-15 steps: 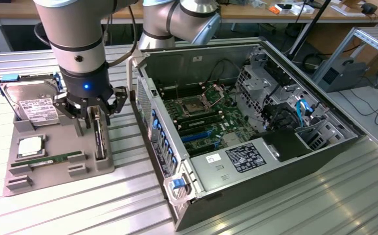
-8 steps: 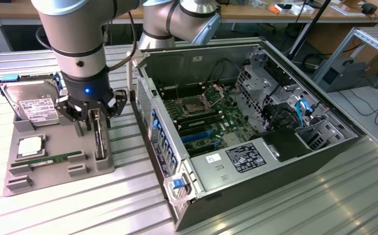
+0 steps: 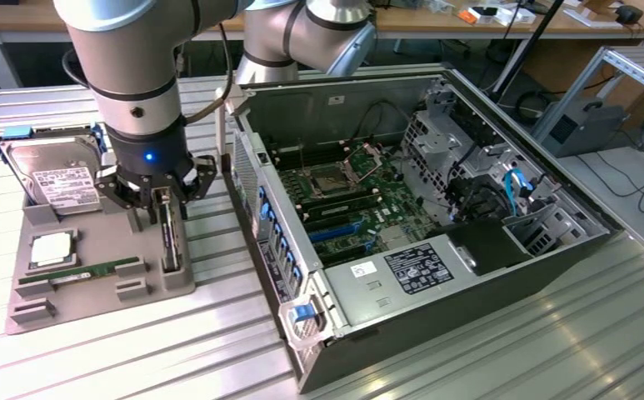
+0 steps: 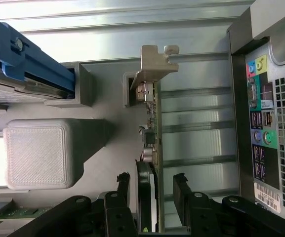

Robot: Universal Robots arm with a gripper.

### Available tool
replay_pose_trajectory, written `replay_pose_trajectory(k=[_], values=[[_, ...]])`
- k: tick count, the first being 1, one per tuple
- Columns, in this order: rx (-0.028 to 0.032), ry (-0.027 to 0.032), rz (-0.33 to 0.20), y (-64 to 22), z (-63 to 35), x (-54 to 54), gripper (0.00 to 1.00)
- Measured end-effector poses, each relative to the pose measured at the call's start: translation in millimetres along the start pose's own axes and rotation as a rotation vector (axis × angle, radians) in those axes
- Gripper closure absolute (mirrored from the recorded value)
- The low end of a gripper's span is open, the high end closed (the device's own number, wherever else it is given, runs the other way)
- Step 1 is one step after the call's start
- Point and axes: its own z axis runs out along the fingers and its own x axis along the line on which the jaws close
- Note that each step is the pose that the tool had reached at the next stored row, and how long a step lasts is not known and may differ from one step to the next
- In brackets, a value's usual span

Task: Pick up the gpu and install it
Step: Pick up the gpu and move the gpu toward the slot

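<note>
While you look to be at the pick-up step, your jaws stand spread, straddling the gpu, which sits on edge between them in the grey holder. Its long axis runs out beyond the jaws, with the silver bracket at the far end. A grip calls for squaring on its flat faces.

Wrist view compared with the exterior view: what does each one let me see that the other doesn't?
The wrist view gives the gpu edge-on with its silver bracket, the open gripper with its fingers either side of the card, gaps showing, and the coloured ports on the back of the computer case. The exterior view gives the case's open inside with the motherboard, and the arm. Both share the gripper straddling the gpu, which stands on edge in the grey tray beside the case.
</note>
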Motion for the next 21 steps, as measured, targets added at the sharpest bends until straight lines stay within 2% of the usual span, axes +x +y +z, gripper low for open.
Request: replay_pose_trajectory(k=[1,2,3,4,15,21], values=[[-0.0001,0.0,0.0,0.0,0.0,0.0,0.53],[0.0,0.0,0.0,0.0,0.0,0.0,0.6],[0.0001,0.0001,0.0,0.0,0.0,0.0,0.72],[0.0,0.0001,0.0,0.0,0.0,0.0,0.73],[-0.0003,-0.0003,0.0,0.0,-0.1,0.0,0.73],[0.0,0.0,0.0,0.3,-6.2,-0.1,0.73]])
